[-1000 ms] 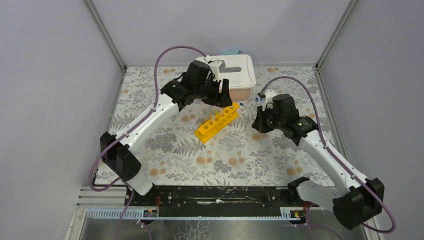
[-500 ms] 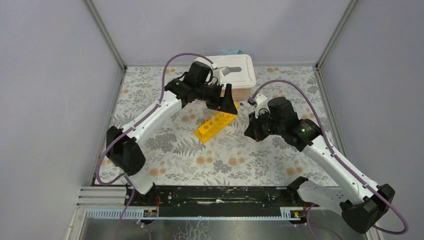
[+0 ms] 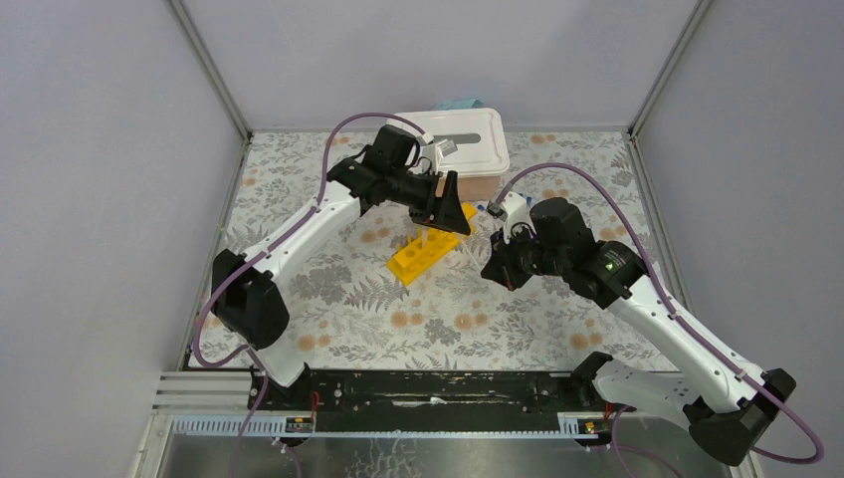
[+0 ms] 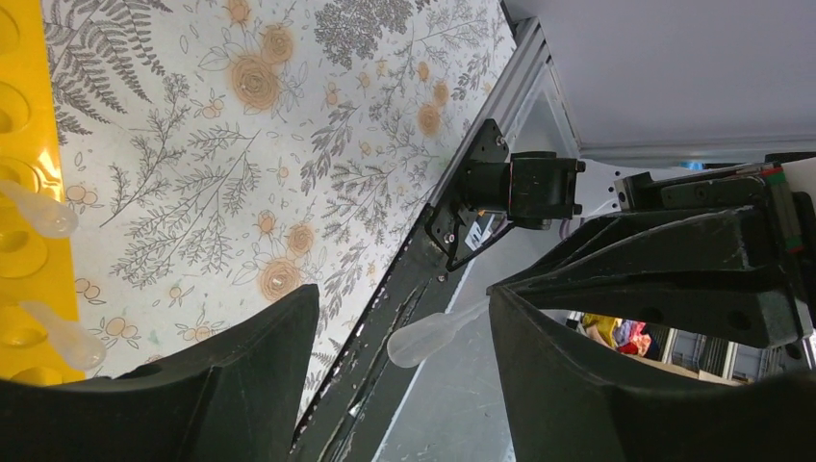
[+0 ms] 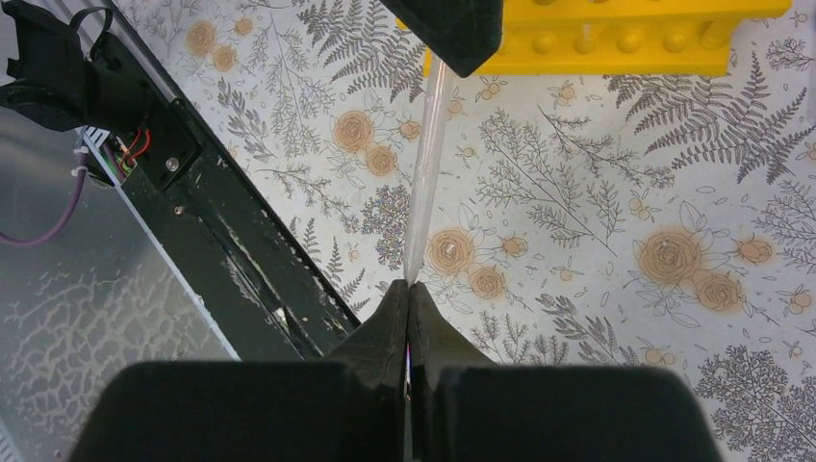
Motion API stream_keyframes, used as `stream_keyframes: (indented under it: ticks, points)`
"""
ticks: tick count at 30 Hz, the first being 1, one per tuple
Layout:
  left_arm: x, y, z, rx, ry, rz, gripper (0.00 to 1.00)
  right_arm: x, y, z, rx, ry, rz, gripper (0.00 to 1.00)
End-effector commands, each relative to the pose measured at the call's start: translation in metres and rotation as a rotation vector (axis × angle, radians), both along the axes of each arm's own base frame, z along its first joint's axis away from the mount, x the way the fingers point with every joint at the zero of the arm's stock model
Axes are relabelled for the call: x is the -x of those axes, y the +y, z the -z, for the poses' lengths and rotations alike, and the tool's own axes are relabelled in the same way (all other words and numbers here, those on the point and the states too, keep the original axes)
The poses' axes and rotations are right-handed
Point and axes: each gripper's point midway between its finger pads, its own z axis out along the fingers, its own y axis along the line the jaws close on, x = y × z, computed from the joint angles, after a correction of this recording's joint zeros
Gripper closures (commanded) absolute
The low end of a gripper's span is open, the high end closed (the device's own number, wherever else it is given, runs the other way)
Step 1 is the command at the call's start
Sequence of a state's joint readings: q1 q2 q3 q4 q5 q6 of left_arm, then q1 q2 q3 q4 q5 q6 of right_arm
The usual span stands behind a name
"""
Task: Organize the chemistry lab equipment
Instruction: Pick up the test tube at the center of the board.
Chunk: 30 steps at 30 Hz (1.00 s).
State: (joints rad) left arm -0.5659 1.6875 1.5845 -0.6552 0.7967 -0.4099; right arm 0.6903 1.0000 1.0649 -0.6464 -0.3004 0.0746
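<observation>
From above, my left gripper [image 3: 448, 207] hung over the upper end of the yellow test-tube rack [image 3: 423, 254] at mid-frame, with my right gripper [image 3: 496, 271] just right of it. In the left wrist view my jaws stood apart, the bulb of a clear pipette [image 4: 423, 339] between them at lower centre. In the right wrist view my fingers were pinched together on that pipette's tip.

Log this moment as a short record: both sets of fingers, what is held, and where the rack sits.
left fingers: open, one on each side of the pipette's bulb, by the rack's far end
right fingers: shut on the thin end of the clear plastic pipette
rack: long yellow plastic test-tube rack, lying diagonally mid-table
at rack: two more clear bulbs
behind: white lidded plastic box
</observation>
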Motion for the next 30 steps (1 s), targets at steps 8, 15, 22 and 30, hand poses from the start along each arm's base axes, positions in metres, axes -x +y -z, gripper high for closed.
stream_keyframes:
  ticks: [8,15,22,30]
  points:
    - [0.018,0.000,-0.010,0.073,0.033,0.089,0.35,0.003,0.006,-0.019,-0.029,-0.052,-0.046,1.00]
    - [0.025,0.001,-0.011,0.097,0.047,0.130,0.41,0.003,0.009,-0.016,-0.026,-0.046,-0.059,1.00]
    - [0.025,0.004,-0.010,0.111,0.058,0.142,0.50,0.003,0.010,-0.012,-0.018,-0.040,-0.071,1.00]
    - [0.020,0.007,-0.011,0.138,0.063,0.142,0.60,0.002,0.010,-0.009,-0.011,-0.040,-0.073,1.00]
